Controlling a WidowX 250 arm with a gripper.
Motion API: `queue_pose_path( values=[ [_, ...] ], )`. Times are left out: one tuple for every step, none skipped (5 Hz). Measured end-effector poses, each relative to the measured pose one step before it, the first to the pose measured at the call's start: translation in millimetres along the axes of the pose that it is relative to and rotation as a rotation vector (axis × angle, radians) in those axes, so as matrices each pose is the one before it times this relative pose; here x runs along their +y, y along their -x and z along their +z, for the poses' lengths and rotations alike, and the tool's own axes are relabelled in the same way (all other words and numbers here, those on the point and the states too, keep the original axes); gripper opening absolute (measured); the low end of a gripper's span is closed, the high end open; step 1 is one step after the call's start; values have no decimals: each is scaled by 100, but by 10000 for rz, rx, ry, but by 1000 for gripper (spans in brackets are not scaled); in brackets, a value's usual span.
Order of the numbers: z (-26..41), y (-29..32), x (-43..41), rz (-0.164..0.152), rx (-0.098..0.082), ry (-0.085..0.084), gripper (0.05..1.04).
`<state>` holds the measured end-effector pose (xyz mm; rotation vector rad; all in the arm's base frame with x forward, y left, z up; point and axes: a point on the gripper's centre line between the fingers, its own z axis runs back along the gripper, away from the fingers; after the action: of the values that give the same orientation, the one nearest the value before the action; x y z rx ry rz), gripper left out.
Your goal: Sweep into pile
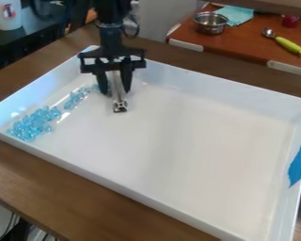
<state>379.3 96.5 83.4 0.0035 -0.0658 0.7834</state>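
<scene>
Camera view, nearest first: brown wooden table [84,202], under a white rectangular tray with raised walls [178,141]. Near the tray's left corner: main cluster of translucent light-blue beads [32,124]. Farther along the left wall: smaller bead group [75,99], then a thin trail ending close to the claw.

Claw: black two-finger gripper [115,91], toward the tray's far corner, apparently clamped on a slim silvery metal tool with a dark foot [120,107], upright.

Step in hand, as judged: gather stragglers into the main cluster. Place the foot beyond the farthest beads. Keep low against the tray floor, to prevent beads from slipping beneath. Draw slowly toward the main cluster, parallel to the left wall. Avoid quick strokes; likely result, rolling and wider scatter. Lift before repositioning.

Surface: pale, bare tray floor across the middle; bright blue tape [300,162] over the right wall.

Room, beyond: reddish-brown desk [241,47] with a round steel pot [210,23], a green-handled metal utensil [288,44], a folded teal cloth [236,14] and a small red object [291,21]. At upper left: white cup [7,14].
</scene>
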Motion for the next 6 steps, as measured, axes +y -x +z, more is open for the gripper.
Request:
queue_pose_path(
  values=[
    [-8, -206, 598, 683, 171, 127, 496],
    [66, 287, 791, 313, 153, 41, 496],
    [-7, 1299, 1046, -31, 181, -57, 496],
    [6, 1225, 698, -148, 37, 88, 496],
    [-26, 1111, 550, 99, 49, 111, 496],
    [11, 481, 737, 192, -9, -34, 496]
  ],
)
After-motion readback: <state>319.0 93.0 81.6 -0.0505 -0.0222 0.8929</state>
